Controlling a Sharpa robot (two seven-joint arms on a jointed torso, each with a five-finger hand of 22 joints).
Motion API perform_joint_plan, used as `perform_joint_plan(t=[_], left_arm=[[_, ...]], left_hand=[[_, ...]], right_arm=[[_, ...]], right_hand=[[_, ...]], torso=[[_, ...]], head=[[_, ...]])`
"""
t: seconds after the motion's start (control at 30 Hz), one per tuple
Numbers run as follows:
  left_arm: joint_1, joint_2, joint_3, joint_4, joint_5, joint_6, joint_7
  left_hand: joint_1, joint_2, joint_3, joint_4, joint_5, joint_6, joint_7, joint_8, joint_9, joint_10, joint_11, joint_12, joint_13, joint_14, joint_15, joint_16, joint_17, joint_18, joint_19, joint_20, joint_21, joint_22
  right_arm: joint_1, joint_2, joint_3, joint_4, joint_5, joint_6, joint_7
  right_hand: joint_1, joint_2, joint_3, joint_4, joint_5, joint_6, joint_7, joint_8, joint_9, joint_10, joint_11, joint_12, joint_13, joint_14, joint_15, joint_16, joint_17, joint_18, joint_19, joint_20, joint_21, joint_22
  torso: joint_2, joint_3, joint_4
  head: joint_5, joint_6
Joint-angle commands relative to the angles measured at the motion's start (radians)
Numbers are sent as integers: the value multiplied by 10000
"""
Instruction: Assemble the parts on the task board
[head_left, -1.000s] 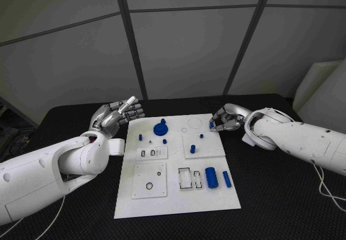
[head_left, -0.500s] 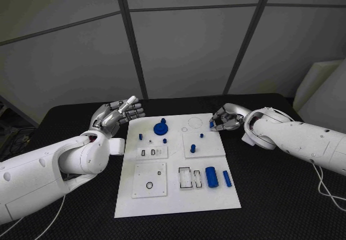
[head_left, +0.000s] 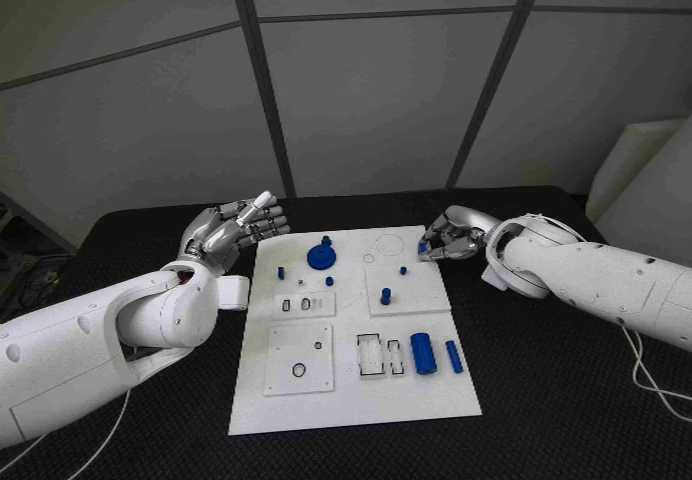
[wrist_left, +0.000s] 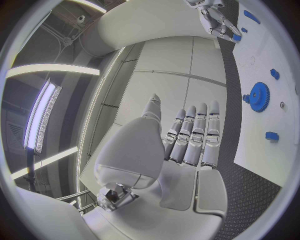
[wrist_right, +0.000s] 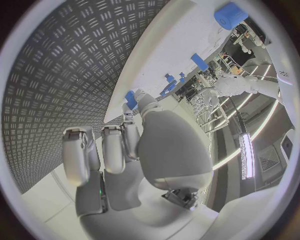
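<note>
Both arms were clad in smooth, glossy white shells with rounded, bulging segments. The left hand (head_left: 228, 232) was silver-grey metal with pale fingertips, joined to its arm by a short white cuff. The right hand (head_left: 449, 240) was the same silver, with dark gaps between its segments. A thin white cable (head_left: 652, 378) trailed from the right arm toward five o'clock on the table (head_left: 562, 400).

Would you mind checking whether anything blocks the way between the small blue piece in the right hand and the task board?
Nothing visible does. The right hand pinches the small blue piece at the task board's far right edge, with bare board beside it.
</note>
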Motion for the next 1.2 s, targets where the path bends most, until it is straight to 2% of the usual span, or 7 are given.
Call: perform_joint_plan(t=[0.03, 0.37, 0.47, 0.7, 0.9, 1.1, 1.2], left_arm=[[13, -5, 9, 2, -90, 129, 9], [14, -28, 9, 7, -90, 119, -19], [14, -43, 9, -3, -90, 114, -23], [17, -68, 9, -35, -89, 117, -36], [26, -44, 9, -111, -89, 119, -50], [41, 21, 10, -190, -88, 118, -68], [50, 84, 10, -227, -88, 132, -81]], left_hand=[[8, 117, 3, -61, -39, 64, 182, -60, 13, 76, 17, -50, -11, -1, 38, -45, -13, -148, -5, -5, -20, -15], [0, 124, -7, -71, -46, 63, 189, -70, 12, 77, 20, -60, -12, -2, 40, -54, -13, -148, -10, -4, -23, -20], [-1, 125, -9, -74, -48, 60, 192, -73, 12, 76, 21, -63, -12, -3, 41, -58, -13, -148, -11, -4, -24, -22], [-2, 127, -11, -77, -51, 58, 195, -77, 11, 74, 23, -67, -13, -5, 41, -61, -13, -148, -12, -4, -25, -23], [-2, 127, -11, -77, -51, 58, 195, -77, 11, 74, 23, -67, -13, -5, 41, -61, -13, -148, -12, -4, -25, -23], [-2, 131, -16, -87, -57, 56, 197, -84, 11, 75, 26, -73, -13, -7, 43, -68, -13, -149, -14, -2, -27, -27], [-2, 131, -16, -88, -58, 56, 197, -85, 11, 75, 26, -74, -13, -7, 43, -69, -13, -149, -14, -2, -27, -27]], right_arm=[[19, 16, 2, 27, -66, -273, 120], [16, -135, 5, 418, 20, -912, 141], [17, -284, 7, 821, 75, -1148, 35], [24, -539, 22, 2294, 16, -1579, -524], [24, -181, 25, 2967, -330, -1786, -874], [22, 482, 19, 3079, -842, -1899, -1312], [-11, 919, 10, 3091, -1176, -1896, -1752]], right_hand=[[53, 216, 80, -22, -38, 180, -67, 82, 76, 11, -77, 69, 768, 613, -111, 50, 595, -75, 1048, -128, 64, 2635], [28, 280, 100, -40, -50, 313, -118, 92, 113, 38, -122, 106, 800, 621, -156, 66, 631, -75, 1048, -178, 64, 2635], [5, 275, 88, -36, -56, 328, -123, 88, 118, 39, -131, 103, 799, 623, -160, 68, 637, -75, 1048, -185, 64, 2635], [31, 276, 100, -77, -52, 359, -150, 79, 130, 34, -155, 87, 790, 618, -171, 58, 617, -75, 1048, -199, 64, 2635], [50, 272, 107, -103, -50, 361, -154, 68, 132, 30, -162, 78, 785, 615, -178, 50, 600, -75, 1048, -206, 64, 2635], [56, 272, 111, -117, -50, 353, -151, 55, 132, 39, -163, 96, 800, 618, -182, 57, 616, -75, 1048, -211, 64, 2635], [50, 282, 114, -116, -51, 345, -144, 44, 131, 48, -161, 113, 813, 617, -184, 56, 614, -75, 1048, -214, 64, 2635]], torso=[[-4, 0, 1], [-26, 3, -7], [-34, -5, -16], [-92, -36, -38], [-147, -56, -20], [-190, -84, 0], [-204, -130, 41]], head=[[-6, 0], [-44, 9], [-39, 27], [9, 3], [159, -136], [391, -281], [421, -413]])
